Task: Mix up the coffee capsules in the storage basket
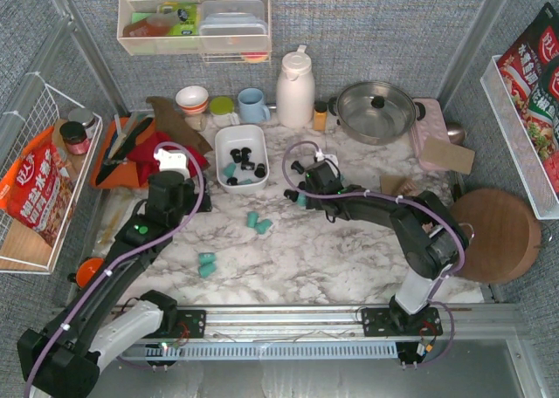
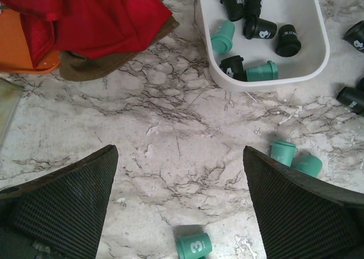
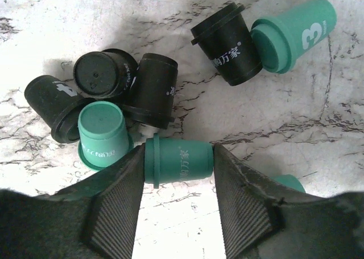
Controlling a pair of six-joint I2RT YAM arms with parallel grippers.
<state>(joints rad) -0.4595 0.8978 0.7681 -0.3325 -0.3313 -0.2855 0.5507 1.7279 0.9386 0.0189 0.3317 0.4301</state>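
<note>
The white storage basket [image 1: 220, 154] [image 2: 267, 80] sits left of the table's middle, with black and teal coffee capsules [image 1: 247, 165] [image 2: 259, 29] in it. To its right lies a loose heap of capsules. There, my right gripper [image 1: 301, 197] [image 3: 179, 159] is closing on a teal capsule [image 3: 181, 158] lying on its side, one pad at each end. Black capsules [image 3: 153, 88] and a teal one marked 3 [image 3: 296, 32] lie just beyond it. More teal capsules [image 1: 258, 223] [image 1: 207, 264] are scattered on the marble. My left gripper [image 1: 175, 178] [image 2: 181, 157] hangs open over bare marble left of the basket.
A red cloth [image 1: 144, 158] and an orange tray [image 1: 118, 167] lie left of the basket. Along the back stand a blue mug [image 1: 253, 106], a white thermos [image 1: 295, 88] and a steel pot [image 1: 376, 110]. A round wooden board [image 1: 493, 232] lies at the right.
</note>
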